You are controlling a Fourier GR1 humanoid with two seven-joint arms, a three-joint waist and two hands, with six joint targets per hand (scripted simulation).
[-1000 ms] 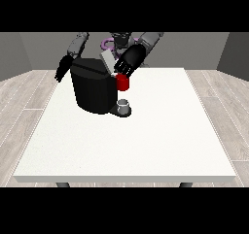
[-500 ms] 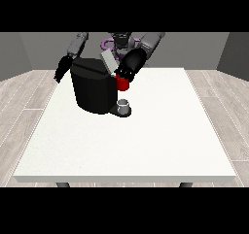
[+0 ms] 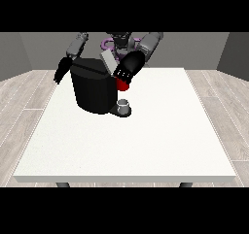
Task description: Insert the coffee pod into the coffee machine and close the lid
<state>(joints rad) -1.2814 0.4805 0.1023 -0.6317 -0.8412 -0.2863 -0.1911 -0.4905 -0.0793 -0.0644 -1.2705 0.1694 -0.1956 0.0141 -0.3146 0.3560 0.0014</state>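
The hand at the view's right (image 3: pixel 127 69) has lowered towards the boxy black coffee machine (image 3: pixel 92 90), finger state unclear, lid (image 3: pixel 109 61) still raised.

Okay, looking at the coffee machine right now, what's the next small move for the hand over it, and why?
Probably press the raised grey lid down onto the coffee machine: the hand at the view's right is beside the lid, which stands tilted up. The pod isn't visible.
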